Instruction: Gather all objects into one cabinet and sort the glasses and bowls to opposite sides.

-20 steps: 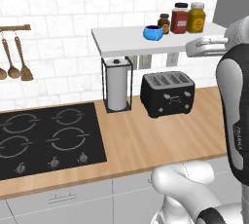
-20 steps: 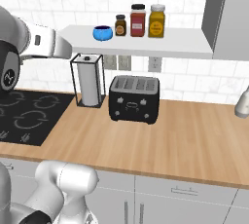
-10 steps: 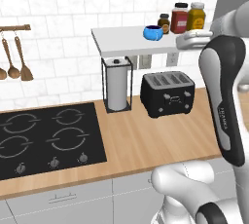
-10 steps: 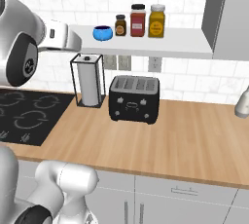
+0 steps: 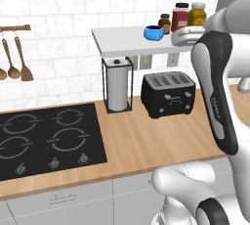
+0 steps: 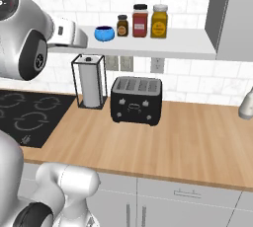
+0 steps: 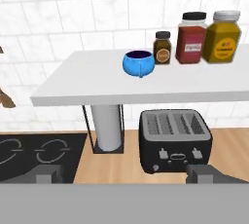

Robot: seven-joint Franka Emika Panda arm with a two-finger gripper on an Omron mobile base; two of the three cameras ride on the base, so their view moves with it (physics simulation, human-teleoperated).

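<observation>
1. On the white shelf (image 7: 97,84) backed by white tiles sits the small blue bowl (image 7: 139,63), upright, left of the shelf's middle and about halfway to its back edge; nothing touches it.
2. Just beside the bowl stands a small dark jar (image 7: 162,47), then a red jar (image 7: 191,38) and a yellow jar (image 7: 221,36), the three in a row along the wall, all lidded.
3. Below the shelf, a black four-slot toaster (image 6: 136,99) stands on the wooden counter (image 6: 197,147), close to the wall.
4. Next to the toaster, a paper towel roll (image 5: 117,90) stands upright in a black wire holder, between the toaster and the black cooktop (image 5: 44,141).
5. The cooktop is set into the counter, with knobs along its front edge.
6. Wooden spoons (image 5: 19,60) hang from a rail on the tiled wall above the cooktop.
7. White drawers and cupboard fronts (image 6: 188,199) run beneath the counter; a grey panel (image 6: 232,14) rises at the shelf's far end.
8. The gripper (image 7: 125,174) faces the shelf from well back, its fingertips (image 7: 203,173) spread wide apart and holding nothing.
</observation>
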